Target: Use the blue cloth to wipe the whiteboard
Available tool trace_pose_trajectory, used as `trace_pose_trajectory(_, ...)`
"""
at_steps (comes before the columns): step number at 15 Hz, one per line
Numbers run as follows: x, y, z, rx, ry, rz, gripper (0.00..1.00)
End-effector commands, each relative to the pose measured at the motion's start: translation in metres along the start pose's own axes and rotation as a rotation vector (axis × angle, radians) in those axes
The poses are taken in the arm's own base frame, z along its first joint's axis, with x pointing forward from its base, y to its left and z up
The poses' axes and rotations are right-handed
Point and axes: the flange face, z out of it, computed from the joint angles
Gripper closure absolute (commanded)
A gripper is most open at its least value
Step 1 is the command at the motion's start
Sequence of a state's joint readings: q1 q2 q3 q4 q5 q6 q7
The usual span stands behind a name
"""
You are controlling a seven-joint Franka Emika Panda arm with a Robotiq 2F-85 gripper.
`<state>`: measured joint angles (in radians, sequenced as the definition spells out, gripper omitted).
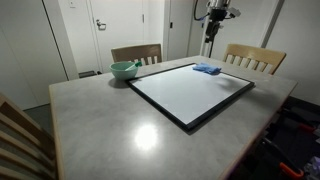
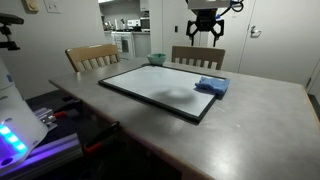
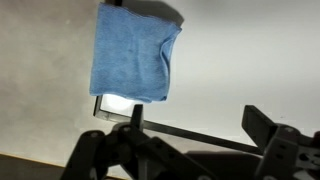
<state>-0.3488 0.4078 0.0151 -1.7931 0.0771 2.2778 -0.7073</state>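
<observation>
A blue cloth (image 1: 207, 69) lies folded on a corner of the whiteboard (image 1: 185, 90), which lies flat on the table with a black frame. It shows in both exterior views, cloth (image 2: 211, 87) and whiteboard (image 2: 155, 85). My gripper (image 2: 204, 37) hangs high above the cloth, open and empty; it is also at the top of an exterior view (image 1: 217, 14). In the wrist view the cloth (image 3: 134, 56) lies below, beyond my open fingers (image 3: 198, 128), with the whiteboard (image 3: 250, 60) spread beside it.
A green bowl (image 1: 124, 70) stands on the grey table (image 1: 110, 125) near the whiteboard's far corner. Wooden chairs (image 1: 136, 54) stand at the table's sides. A device with blue lights (image 2: 15, 125) is close to the table's edge.
</observation>
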Motion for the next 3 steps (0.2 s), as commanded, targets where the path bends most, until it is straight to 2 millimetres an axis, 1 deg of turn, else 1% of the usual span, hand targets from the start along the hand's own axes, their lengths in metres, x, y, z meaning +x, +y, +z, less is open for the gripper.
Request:
trace_pose_trajectory(1,-0.0088,0.0005,-0.0095,0.103,-0.022,-0.021,0.00)
trace_pose_trajectory(3,-0.0107,0.0009,-0.0096,0.140,-0.024,-0.025,0.00)
